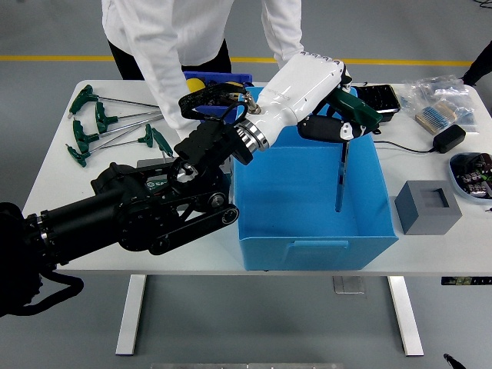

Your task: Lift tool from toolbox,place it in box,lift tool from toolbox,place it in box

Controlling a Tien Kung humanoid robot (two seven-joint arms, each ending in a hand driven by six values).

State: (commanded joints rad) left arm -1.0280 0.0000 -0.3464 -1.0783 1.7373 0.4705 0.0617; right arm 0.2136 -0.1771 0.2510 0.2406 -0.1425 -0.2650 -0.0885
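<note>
My left hand point(338, 123) is clamped on the green handle of the tool point(340, 173). Its shaft hangs upright inside the blue box point(307, 250) on the counter point(100, 246).

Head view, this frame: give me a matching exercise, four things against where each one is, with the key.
Things:
1. T-handle tool
2. blue box
3. spare T-handle wrenches
4. grey block

Places:
A. lying on the table's far left
B. standing on the table right of the box
C. held by the left hand, hanging down into the box
D. on the table's middle, open top

Pairs: 1-C, 2-D, 3-A, 4-B
</note>
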